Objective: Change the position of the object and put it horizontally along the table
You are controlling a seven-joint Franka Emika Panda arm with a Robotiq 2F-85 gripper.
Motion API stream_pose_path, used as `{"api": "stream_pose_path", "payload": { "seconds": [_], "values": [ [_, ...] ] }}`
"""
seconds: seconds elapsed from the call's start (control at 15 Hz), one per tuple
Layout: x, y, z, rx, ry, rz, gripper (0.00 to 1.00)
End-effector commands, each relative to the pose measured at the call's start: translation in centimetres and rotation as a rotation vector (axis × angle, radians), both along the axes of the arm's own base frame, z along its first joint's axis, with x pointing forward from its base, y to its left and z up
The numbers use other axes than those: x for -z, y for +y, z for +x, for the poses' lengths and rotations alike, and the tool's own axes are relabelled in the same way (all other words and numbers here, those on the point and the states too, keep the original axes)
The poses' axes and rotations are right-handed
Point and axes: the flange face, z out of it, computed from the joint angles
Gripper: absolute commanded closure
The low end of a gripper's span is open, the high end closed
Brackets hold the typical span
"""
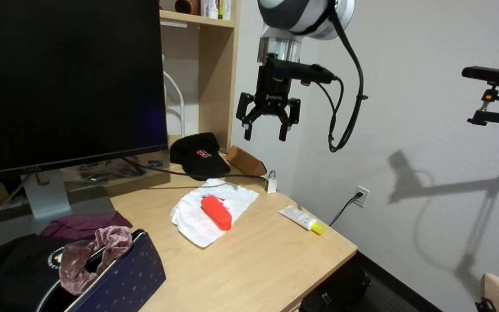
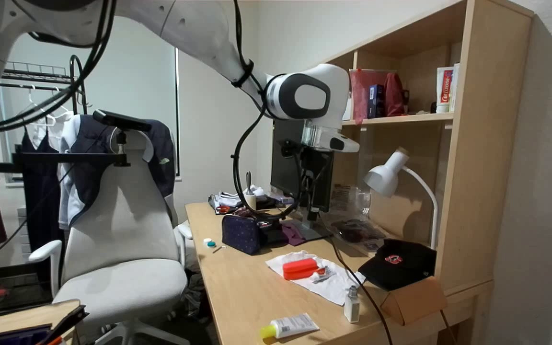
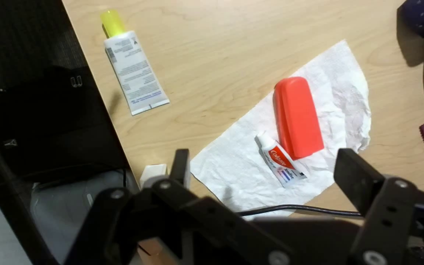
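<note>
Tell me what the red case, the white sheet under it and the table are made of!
The red case looks like smooth, satin plastic, maybe silicone: it holds a neat, rounded shape. The white sheet looks like matte paper towel, creased and faintly textured; thin cloth is possible. The table looks like smooth, pale wood because grain lines show, though it might be laminate.

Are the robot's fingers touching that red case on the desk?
Apart. In an exterior view, the open fingers hang in the air, well clear of the red case lying on the paper towel.
</note>
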Motion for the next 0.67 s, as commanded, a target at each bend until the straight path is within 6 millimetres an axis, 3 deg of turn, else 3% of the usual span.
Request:
{"api": "stream_pose_path", "payload": {
  "seconds": [0.0, 0.2, 0.4, 0.6],
  "values": [
    [-0.6, 0.0, 0.0, -0.001, -0.008, 0.0, 0.0],
    [-1.0, -0.9, 0.9, 0.004, -0.021, 0.0, 0.0],
    [-0.4, -4.5, 2.9, -0.017, -0.001, -0.003, 0.0],
    [1.5, -8.5, 5.0, -0.099, 0.041, 0.055, 0.0]
  ]
}}
